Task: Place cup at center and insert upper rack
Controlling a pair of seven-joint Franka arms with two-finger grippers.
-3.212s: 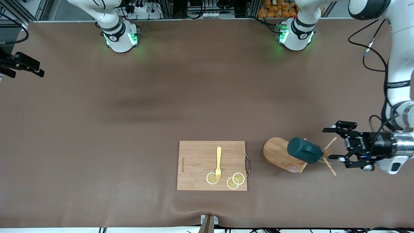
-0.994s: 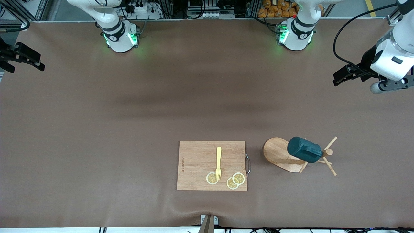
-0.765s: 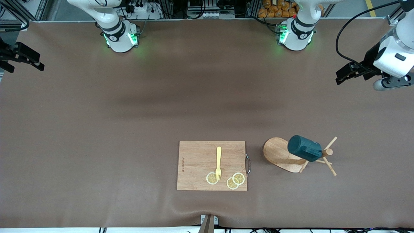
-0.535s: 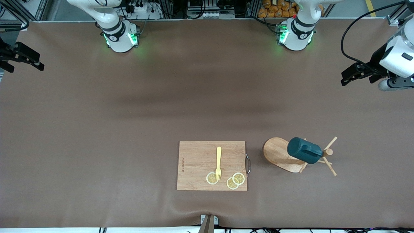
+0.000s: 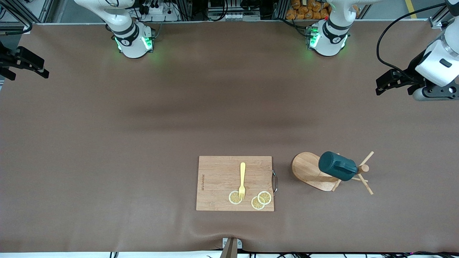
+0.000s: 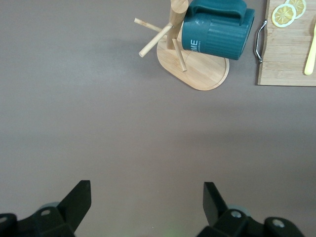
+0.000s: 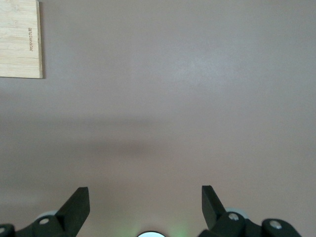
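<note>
The dark teal cup hangs sideways on a peg of the wooden upper rack, which stands on its oval base beside the cutting board, toward the left arm's end. Both also show in the left wrist view: the cup and the rack. My left gripper is open and empty, up over bare table at the left arm's end, well apart from the rack. It also shows in its own wrist view. My right gripper waits open and empty over the right arm's end; it also shows in its own wrist view.
A rectangular wooden cutting board with a metal handle lies near the table's front edge. It carries a yellow fork and three lemon slices. A corner of the board shows in the right wrist view.
My left gripper has drawn away from the rack's pegs and risen over the left arm's end, with small shifts in the last second. The cup and rack have not moved.
</note>
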